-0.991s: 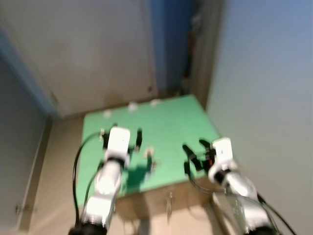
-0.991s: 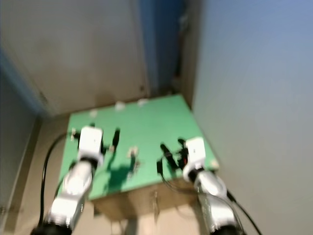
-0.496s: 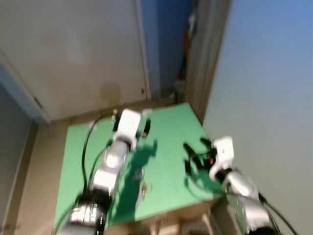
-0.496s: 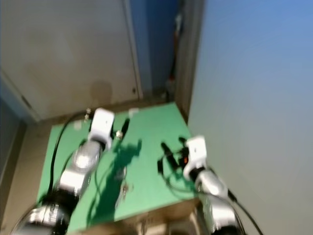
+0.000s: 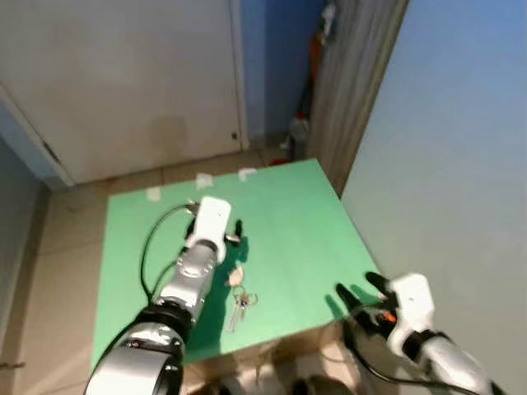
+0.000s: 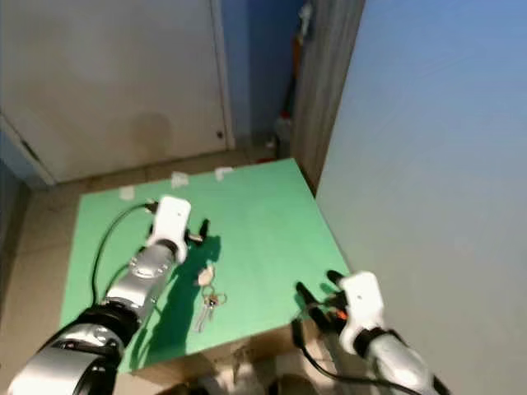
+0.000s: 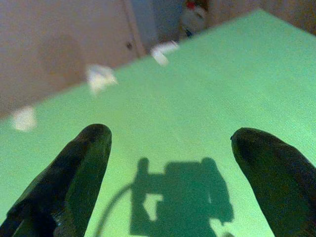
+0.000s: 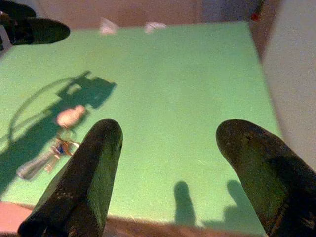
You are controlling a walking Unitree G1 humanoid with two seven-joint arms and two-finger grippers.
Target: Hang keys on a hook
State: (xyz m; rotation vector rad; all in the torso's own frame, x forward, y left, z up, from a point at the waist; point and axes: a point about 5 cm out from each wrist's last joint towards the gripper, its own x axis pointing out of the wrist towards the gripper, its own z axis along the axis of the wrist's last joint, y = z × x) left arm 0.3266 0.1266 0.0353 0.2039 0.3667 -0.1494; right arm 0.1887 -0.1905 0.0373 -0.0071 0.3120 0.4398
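Lying on one green table (image 5: 296, 214): one bunch of keys (image 5: 239, 298); spread in the air: two grippers.

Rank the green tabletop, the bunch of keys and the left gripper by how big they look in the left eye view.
1. green tabletop
2. left gripper; nearer the camera, so unsure
3. bunch of keys

Keys on a green bench, one arm over it, one at its corner

The keys (image 6: 206, 298) lie flat on the bench (image 6: 263, 214), just beside the left hand (image 6: 195, 233), which hovers above the green top. The right hand (image 6: 315, 298), fingers spread, sits off the near right corner, well apart from the keys.
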